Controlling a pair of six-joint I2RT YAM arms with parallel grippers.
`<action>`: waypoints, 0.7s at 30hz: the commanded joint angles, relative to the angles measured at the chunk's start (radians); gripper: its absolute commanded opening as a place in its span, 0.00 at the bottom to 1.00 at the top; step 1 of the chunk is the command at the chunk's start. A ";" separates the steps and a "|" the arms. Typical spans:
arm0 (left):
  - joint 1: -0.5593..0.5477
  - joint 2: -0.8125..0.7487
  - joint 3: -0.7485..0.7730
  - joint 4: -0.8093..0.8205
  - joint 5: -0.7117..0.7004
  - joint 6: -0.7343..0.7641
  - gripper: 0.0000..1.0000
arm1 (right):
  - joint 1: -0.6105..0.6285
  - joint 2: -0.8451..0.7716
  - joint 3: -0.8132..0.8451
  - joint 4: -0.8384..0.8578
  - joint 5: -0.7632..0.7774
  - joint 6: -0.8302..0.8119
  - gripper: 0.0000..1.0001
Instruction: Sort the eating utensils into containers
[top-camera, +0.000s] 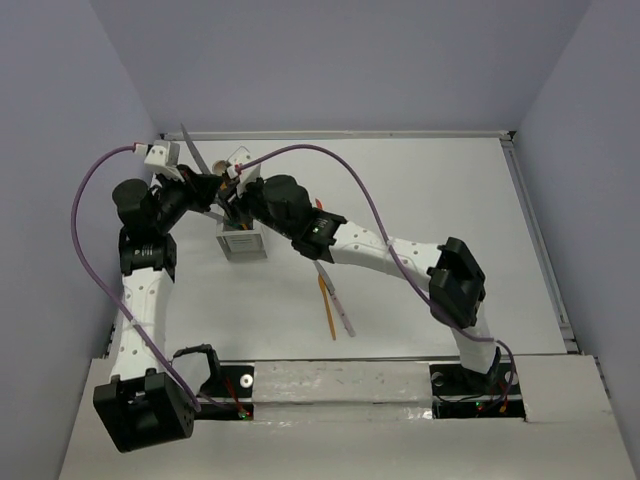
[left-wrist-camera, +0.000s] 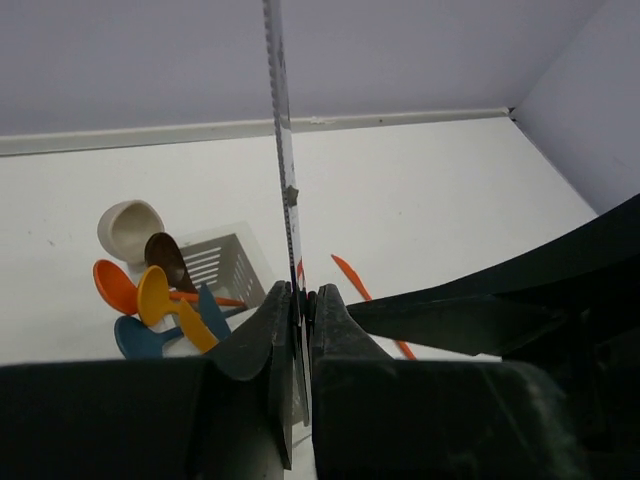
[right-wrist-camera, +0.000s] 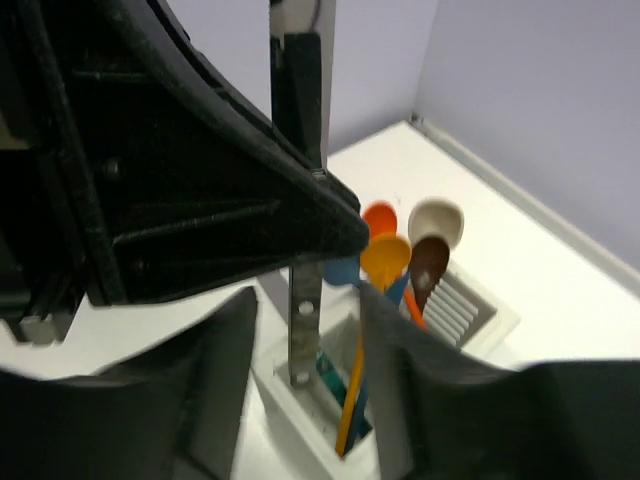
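My left gripper (top-camera: 213, 188) (left-wrist-camera: 300, 300) is shut on a silver knife (left-wrist-camera: 284, 170) and holds it nearly upright. The knife's upper end shows in the top view (top-camera: 192, 148). Its lower end (right-wrist-camera: 305, 300), with small holes, hangs in the air above the white slatted caddy (top-camera: 243, 243) (right-wrist-camera: 300, 425). My right gripper (top-camera: 238, 205) (right-wrist-camera: 305, 365) is open, with one finger on either side of that lower end, not touching it. Orange, blue, brown and beige spoons (right-wrist-camera: 400, 255) (left-wrist-camera: 150, 290) stand in the caddy (left-wrist-camera: 228, 262). A teal handle and an orange handle lie in one compartment.
An orange knife (top-camera: 327, 305) (left-wrist-camera: 350, 275) and a pale one (top-camera: 341, 308) lie on the white table right of the caddy, under the right forearm. Walls stand at the back and on both sides. Both arms crowd over the caddy.
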 joint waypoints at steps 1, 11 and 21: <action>-0.005 -0.022 -0.147 0.321 -0.079 -0.006 0.00 | -0.016 -0.125 -0.099 -0.004 0.043 -0.017 0.67; -0.059 -0.004 -0.371 0.750 -0.133 0.031 0.00 | -0.028 -0.396 -0.445 -0.012 0.160 0.064 0.73; -0.068 0.112 -0.453 0.961 -0.127 0.026 0.00 | -0.028 -0.580 -0.735 -0.025 0.215 0.228 0.73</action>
